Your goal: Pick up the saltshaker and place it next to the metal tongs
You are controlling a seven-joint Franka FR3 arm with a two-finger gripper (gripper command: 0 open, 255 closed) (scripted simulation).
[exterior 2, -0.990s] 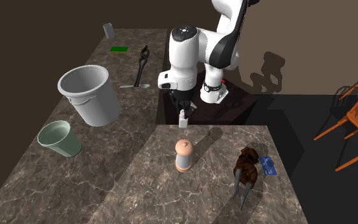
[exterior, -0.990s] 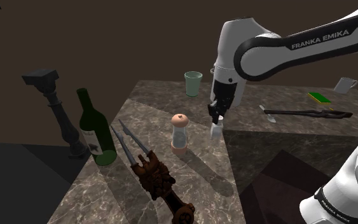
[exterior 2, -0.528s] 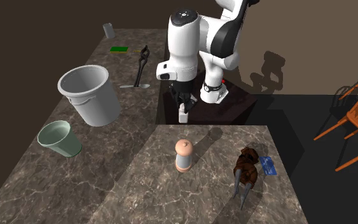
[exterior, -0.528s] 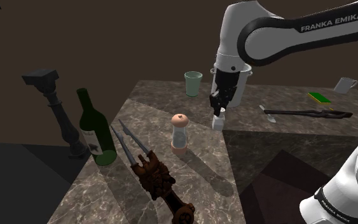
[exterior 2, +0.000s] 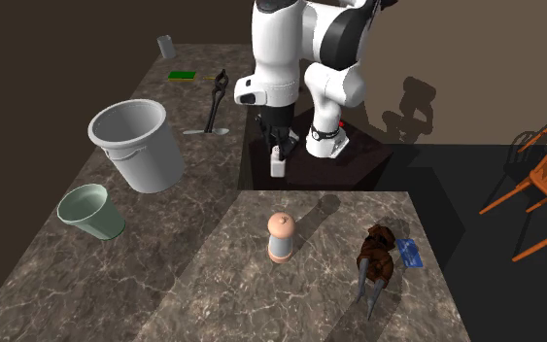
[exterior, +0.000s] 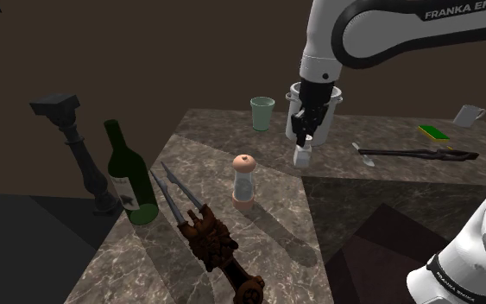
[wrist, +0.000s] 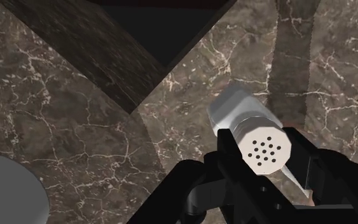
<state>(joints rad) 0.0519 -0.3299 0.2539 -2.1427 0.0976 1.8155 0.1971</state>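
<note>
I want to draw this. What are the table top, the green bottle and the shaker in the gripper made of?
The table top looks like polished dark stone, maybe marble, with white veins. The green bottle is likely glass: dark and smooth, with a pale label. The saltshaker, clasped in the gripper, is plain pale grey with a holed cap; metal or plastic, I cannot tell.

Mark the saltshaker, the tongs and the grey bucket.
saltshaker (wrist: 264,147): wrist view, on its perforated cap.
tongs (exterior: 415,155): shoulder view, midway along the dark arms.
grey bucket (exterior 2: 150,163): second exterior view, on its outer wall.
</note>
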